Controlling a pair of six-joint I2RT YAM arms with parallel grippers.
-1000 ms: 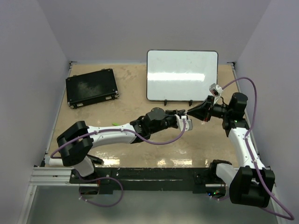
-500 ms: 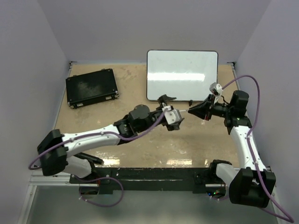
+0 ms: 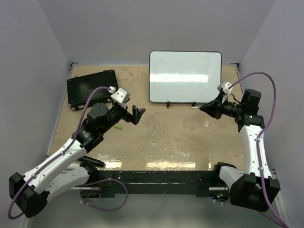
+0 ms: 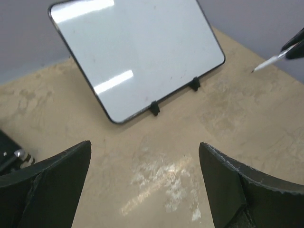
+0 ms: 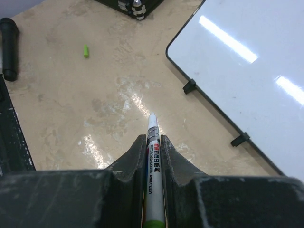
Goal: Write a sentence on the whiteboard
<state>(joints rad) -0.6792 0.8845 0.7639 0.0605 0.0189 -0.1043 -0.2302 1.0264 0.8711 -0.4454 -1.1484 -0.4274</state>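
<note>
Your right gripper (image 3: 205, 108) sits at the right of the overhead view, fingers pressed together on the marker (image 5: 153, 159). The barrel lies along the slot between them with the bare nib pointing forward, a grip that seems meant to let the arm steer the tip like a pen. The nib points left along the lower edge of the whiteboard (image 3: 185, 76) but hangs just short of it, over the table (image 3: 171, 142). The board fills the upper middle of the overhead view, resting on two small black feet (image 4: 154, 108) along its lower edge, and nothing is written on it, so the writing has not begun. Your left gripper (image 3: 135, 114) is left of centre, spread wide and carrying nothing, well apart from the board, which probably keeps it out of the writing arm's way. Only the right wrist view shows the printed barrel and how squarely it is pinched. It also shows a small green piece (image 5: 86, 50) in its upper left, likely the cap. The left wrist view shows the board leaning back and the marker tip entering at its upper right edge. The overhead view shows the black case (image 3: 92, 89) at upper left.
</note>
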